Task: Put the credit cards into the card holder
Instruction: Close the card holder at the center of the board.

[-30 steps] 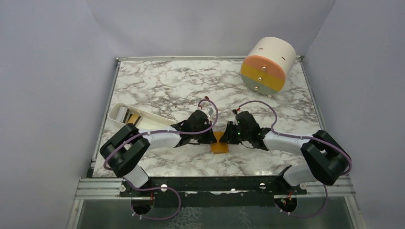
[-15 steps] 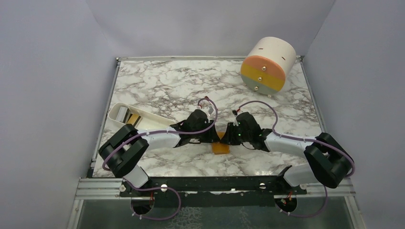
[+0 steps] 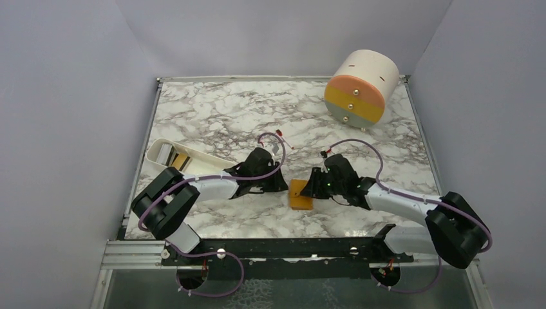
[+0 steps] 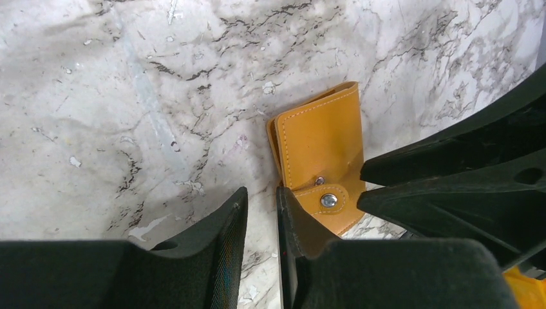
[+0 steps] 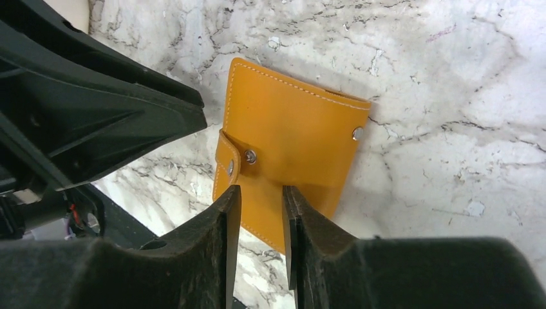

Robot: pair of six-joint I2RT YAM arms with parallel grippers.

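A white marble tabletop with grey veins [image 3: 225,116] fills the middle of the overhead view, closed in by plain lilac-grey walls. A cream drum with orange and yellow bands [image 3: 360,87] lies on its side in the upper right. At centre left a white oblong tray [image 3: 199,161] holds the credit cards [image 3: 174,156], one silver-grey beside one golden, partly hidden under the left arm.

The card holder [image 3: 300,196] lies flat on the marble just below the frame's centre, folded shut, with its strap wrapped over one edge and a metal snap stud [image 4: 329,200] showing. It lies between the two grippers.

The left gripper [image 3: 282,185] sits just left of the card holder. In its wrist view its fingers [image 4: 228,225] are drawn almost together, with only bare marble in the slit and nothing held. The card holder [image 4: 322,151] lies just right of them.

The right gripper [image 3: 309,187] sits at the card holder's right edge. Its fingers [image 5: 225,225] are likewise nearly closed, and orange leather [image 5: 290,135] shows through the narrow gap. I cannot tell whether they touch it.
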